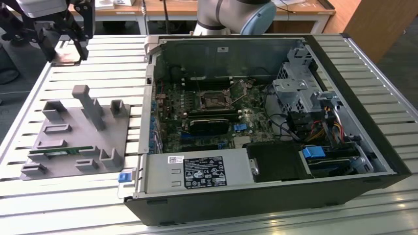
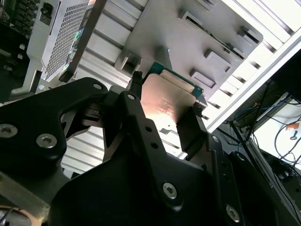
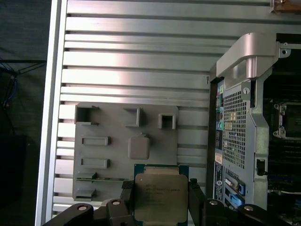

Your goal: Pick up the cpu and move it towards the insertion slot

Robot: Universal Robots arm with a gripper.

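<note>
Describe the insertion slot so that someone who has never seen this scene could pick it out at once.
Find the open computer case on the slatted table, then the green motherboard on its floor. Near the board's middle sits the insertion slot, a small square socket; its dark centre and silvery frame set it apart from the long black block beside it.

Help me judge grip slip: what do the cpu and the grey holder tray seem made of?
The cpu: likely metal lid, satin silver, reflecting light; green rim suggests circuit board. The grey holder tray: matte, uniform grey, probably plastic.
</note>
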